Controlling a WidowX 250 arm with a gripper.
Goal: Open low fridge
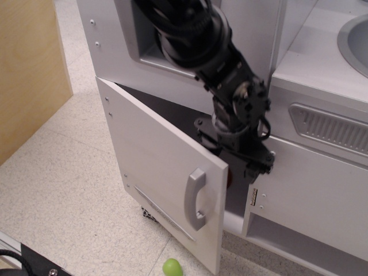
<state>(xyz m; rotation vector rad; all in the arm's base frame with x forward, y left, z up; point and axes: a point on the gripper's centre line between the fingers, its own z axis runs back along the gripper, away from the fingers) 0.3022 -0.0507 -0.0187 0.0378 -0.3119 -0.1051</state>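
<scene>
A pale low fridge door (158, 167) stands ajar, swung outward at centre-left, its curved silver handle (195, 198) near the free edge. A small green ball (172, 267) lies on the floor below. Right of the door's edge, the black gripper (253, 164) reaches into the dark opening; its jaws are apart.

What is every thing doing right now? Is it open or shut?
low fridge door: partly open, swung outward, dark inside showing.
gripper: behind the door's free edge, at the opening; open.
vented door: shut.
green ball: lying on the floor below the door.
</scene>
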